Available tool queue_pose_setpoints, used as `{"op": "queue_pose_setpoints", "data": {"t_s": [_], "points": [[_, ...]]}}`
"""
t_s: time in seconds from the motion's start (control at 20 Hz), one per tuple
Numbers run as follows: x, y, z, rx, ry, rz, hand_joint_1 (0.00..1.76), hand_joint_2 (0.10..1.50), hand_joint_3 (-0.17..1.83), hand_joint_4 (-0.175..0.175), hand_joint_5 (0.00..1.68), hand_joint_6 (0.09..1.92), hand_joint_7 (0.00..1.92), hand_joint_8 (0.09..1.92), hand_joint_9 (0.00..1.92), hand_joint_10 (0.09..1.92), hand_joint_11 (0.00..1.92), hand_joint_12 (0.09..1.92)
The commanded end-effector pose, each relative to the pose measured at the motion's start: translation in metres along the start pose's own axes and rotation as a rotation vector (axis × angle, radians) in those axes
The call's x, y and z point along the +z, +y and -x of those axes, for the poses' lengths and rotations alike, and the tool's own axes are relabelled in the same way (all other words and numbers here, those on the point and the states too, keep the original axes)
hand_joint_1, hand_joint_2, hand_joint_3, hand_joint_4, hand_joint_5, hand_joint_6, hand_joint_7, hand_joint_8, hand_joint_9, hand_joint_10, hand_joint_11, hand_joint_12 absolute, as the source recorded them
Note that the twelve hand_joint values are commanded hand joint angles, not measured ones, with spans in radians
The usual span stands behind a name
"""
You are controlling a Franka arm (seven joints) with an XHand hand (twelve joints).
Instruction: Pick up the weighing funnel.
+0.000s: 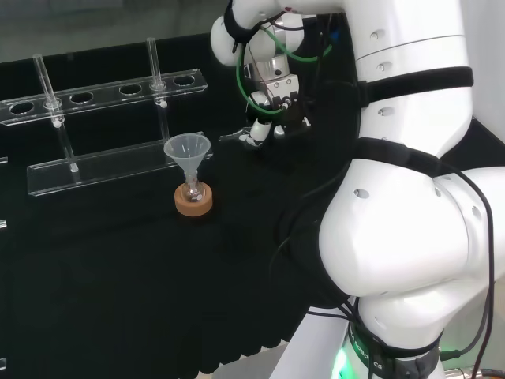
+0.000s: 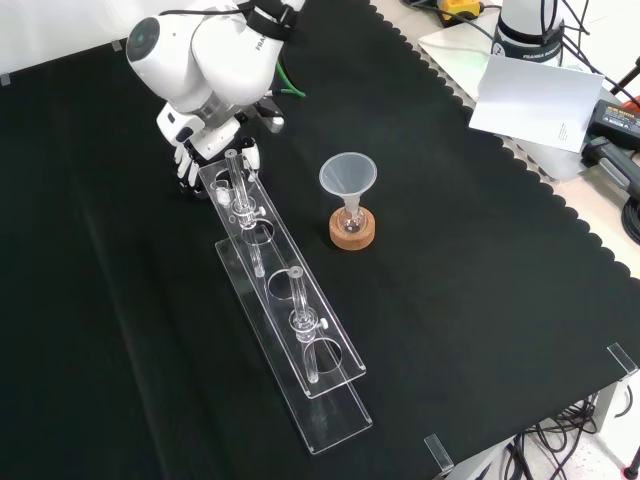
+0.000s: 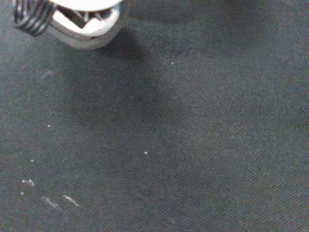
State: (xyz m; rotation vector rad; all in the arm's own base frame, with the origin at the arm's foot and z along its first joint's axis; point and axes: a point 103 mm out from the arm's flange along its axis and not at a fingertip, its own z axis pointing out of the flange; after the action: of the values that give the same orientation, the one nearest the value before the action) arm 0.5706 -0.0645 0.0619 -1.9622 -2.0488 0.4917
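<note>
In the head view my hand (image 1: 264, 126) hangs low over the cloth, right of the rack's end, with its fingers curled. A thin clear piece, the weighing funnel (image 1: 231, 137), pokes out leftwards from between the fingertips. The front view has the hand (image 2: 195, 150) at the top left, just behind the rack's far end, fingers bent down towards the cloth; the funnel piece is hard to make out there. A blurred white part of the hand (image 3: 82, 24) shows over bare black cloth in the wrist view.
The big funnel (image 1: 187, 150) (image 2: 348, 175) stands in a small flask on a cork ring (image 1: 193, 203) (image 2: 354, 236). A clear tube rack (image 1: 102, 91) (image 2: 290, 320) holds two glass tubes (image 1: 155, 67). Papers (image 2: 530, 95) lie beyond the cloth's edge.
</note>
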Motion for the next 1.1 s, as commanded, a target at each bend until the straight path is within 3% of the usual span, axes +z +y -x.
{"op": "queue_pose_setpoints", "data": {"t_s": [0.05, 1.1], "points": [[0.002, 0.001, 0.007, -0.010, 0.048, 0.007, 0.91, 0.64, 0.54, 0.027, 0.72, 0.67, 0.43, 0.67, 0.76, 0.50, 0.58, 1.21], [-0.002, 0.006, -0.005, -0.018, 0.023, 0.015, 0.90, 0.65, 0.54, 0.031, 0.75, 0.67, 0.43, 0.67, 0.77, 0.50, 0.59, 1.20]]}}
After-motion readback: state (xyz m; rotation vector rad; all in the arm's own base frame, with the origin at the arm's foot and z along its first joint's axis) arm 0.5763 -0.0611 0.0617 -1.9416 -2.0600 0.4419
